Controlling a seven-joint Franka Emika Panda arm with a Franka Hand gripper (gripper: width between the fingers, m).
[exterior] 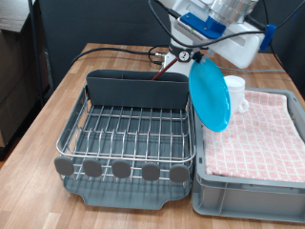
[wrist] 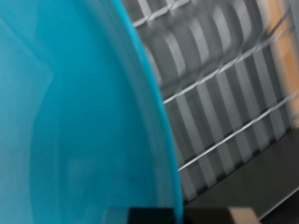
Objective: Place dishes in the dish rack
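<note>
My gripper (exterior: 198, 55) pinches the blue plate (exterior: 210, 93) by its top rim, hanging edge-up between dish rack (exterior: 129, 134) and mug (exterior: 234, 93); best kept vertical, aligned with the wire slots.

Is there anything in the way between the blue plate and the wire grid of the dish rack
Nothing visible. The blue plate hangs on edge under the gripper, at the dish rack's edge on the exterior view's right. The wire grid beside it shows bare; the white mug sits behind the plate.

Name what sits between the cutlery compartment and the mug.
The blue plate, upright on edge in the air, seen in the exterior view between compartment and mug.
</note>
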